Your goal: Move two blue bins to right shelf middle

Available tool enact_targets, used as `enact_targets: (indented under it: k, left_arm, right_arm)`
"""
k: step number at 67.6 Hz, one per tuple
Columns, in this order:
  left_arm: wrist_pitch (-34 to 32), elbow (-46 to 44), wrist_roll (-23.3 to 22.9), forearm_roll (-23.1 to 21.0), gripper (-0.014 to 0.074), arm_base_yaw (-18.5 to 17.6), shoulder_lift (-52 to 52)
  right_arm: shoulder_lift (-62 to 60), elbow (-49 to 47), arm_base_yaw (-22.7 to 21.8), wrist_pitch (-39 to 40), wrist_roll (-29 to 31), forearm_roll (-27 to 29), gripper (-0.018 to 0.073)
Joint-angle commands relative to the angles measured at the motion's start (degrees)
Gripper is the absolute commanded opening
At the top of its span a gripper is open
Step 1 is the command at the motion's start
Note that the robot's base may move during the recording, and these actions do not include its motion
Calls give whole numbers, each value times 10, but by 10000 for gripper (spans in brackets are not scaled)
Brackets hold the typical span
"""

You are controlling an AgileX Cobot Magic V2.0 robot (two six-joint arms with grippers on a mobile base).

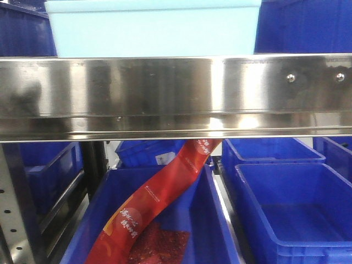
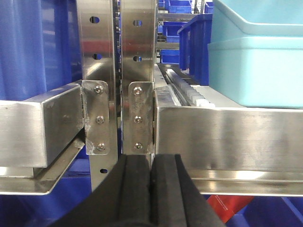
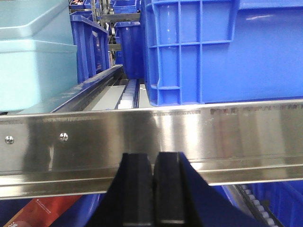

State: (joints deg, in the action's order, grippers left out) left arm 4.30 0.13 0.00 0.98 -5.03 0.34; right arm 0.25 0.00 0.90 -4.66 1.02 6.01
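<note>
- The two pale blue bins point(image 2: 258, 71) sit nested, one inside the other, on a steel shelf; in the left wrist view they fill the upper right of the frame, in the right wrist view point(image 3: 35, 71) the upper left, and in the front view point(image 1: 154, 27) the top centre.
- They look like thin, smooth plastic, probably light and fairly stiff. The walls are plain and likely slippery, so the projecting rim point(image 2: 255, 43) looks like the best place to take hold, one side each.
- No contents can be seen; whether the stack is empty cannot be told.
- The shelf's front rail point(image 1: 176, 96) runs across just below the bins, so they would likely need lifting or sliding over it.
- Dark blue crates flank them: one just beside the stack at the upper right of the right wrist view point(image 3: 222, 52), another behind it at the upper centre of the left wrist view point(image 2: 196, 42), leaving narrow side room.
- Perforated steel uprights point(image 2: 116, 71) stand at centre left of the left wrist view.
- Below the rail, a red packet point(image 1: 159, 203) leans in a dark blue crate point(image 1: 220, 231) at lower centre of the front view.
- The left gripper point(image 2: 150, 189) and right gripper point(image 3: 153, 189) both have their fingers pressed together with nothing between, low in front of the rail.
</note>
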Motion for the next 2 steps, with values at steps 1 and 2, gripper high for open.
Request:
enact_targets:
  k: [1, 2]
  left_arm:
    - [-9, -1, 0, -3, -111, 1, -3]
    - [-9, -1, 0, -3, -111, 1, -3]
  right_arm:
    - [-2, 0, -3, 16, 5, 3, -162]
    - [-2, 0, -3, 16, 5, 3, -162]
